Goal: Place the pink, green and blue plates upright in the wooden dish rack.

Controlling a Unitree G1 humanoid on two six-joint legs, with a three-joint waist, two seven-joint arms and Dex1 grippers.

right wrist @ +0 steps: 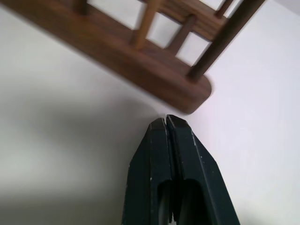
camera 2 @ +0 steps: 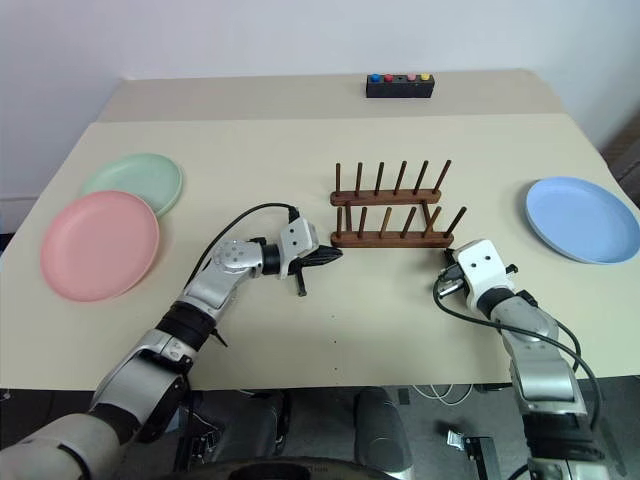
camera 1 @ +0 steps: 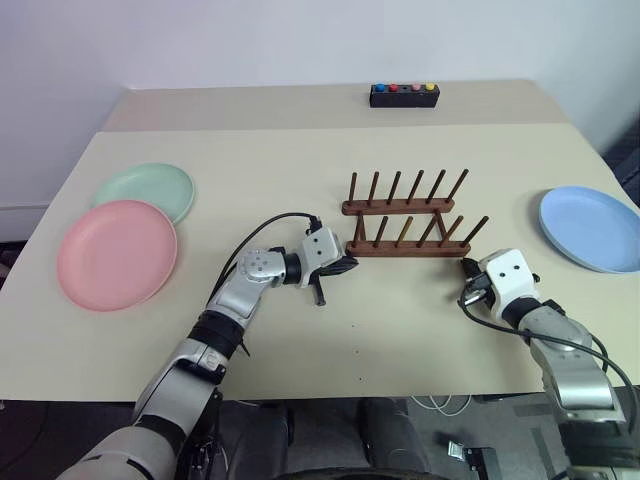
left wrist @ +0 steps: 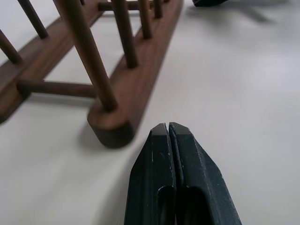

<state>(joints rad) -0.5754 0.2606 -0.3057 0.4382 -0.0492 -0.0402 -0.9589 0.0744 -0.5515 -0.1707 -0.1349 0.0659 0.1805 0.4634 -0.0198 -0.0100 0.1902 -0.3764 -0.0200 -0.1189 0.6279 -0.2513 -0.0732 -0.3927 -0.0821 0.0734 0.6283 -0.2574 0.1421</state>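
A: On the worktop (camera 1: 300, 350), mid-centre: wooden rack (camera 1: 405, 218), empty. Pink plate (camera 1: 116, 253) and green plate (camera 1: 145, 190) far left, blue plate (camera 1: 592, 228) far right.

B: Left pincer (camera 1: 349, 265) and right pincer (camera 1: 466, 266) both closed, empty, one at each rack end.

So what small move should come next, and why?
Probably the left gripper should back off the rack and go toward the pink plate. Both grippers are shut and empty at the rack's ends, and all three plates lie flat on the table.
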